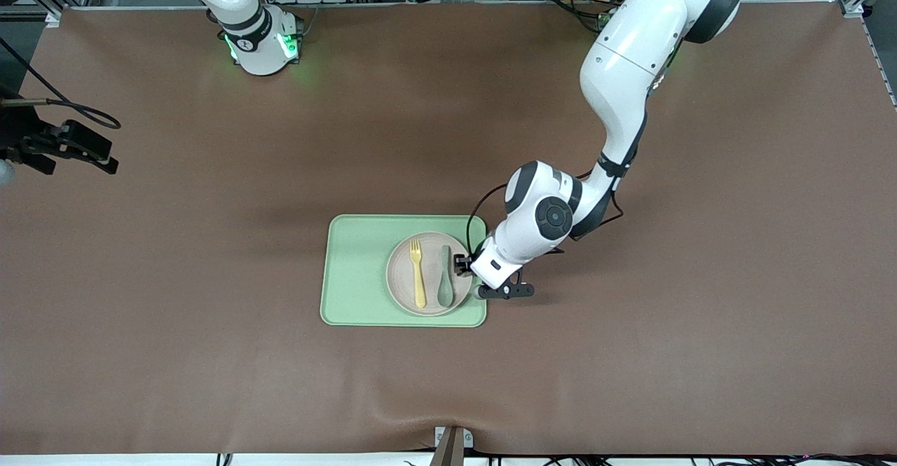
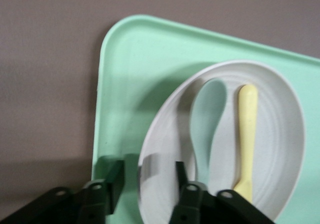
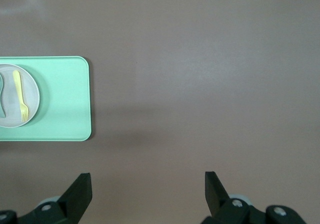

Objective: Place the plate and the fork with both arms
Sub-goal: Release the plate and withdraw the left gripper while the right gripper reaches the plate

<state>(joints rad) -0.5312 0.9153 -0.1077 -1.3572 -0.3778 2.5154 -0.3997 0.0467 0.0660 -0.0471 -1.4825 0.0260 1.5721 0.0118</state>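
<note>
The off-white plate (image 1: 403, 273) lies on the light-green tray (image 1: 357, 270), at the tray's end toward the left arm. The pale-yellow fork (image 1: 418, 273) lies on the plate beside a grey-green spoon (image 1: 446, 277). My left gripper (image 1: 468, 270) is low at the plate's rim. In the left wrist view the gripper (image 2: 146, 176) is open and straddles the rim of the plate (image 2: 280, 149): one finger (image 2: 112, 176) is over the tray (image 2: 130, 83), the other is over the plate near the spoon (image 2: 205, 129) and fork (image 2: 246, 134). My right gripper (image 1: 84, 151) waits open and empty (image 3: 147, 184) over bare table.
A brown mat (image 1: 631, 354) covers the table. The right wrist view shows the tray (image 3: 65, 98) with the plate (image 3: 32, 91) and fork (image 3: 20, 96) some way off. The left arm's wrist (image 1: 553, 217) hangs over the mat beside the tray.
</note>
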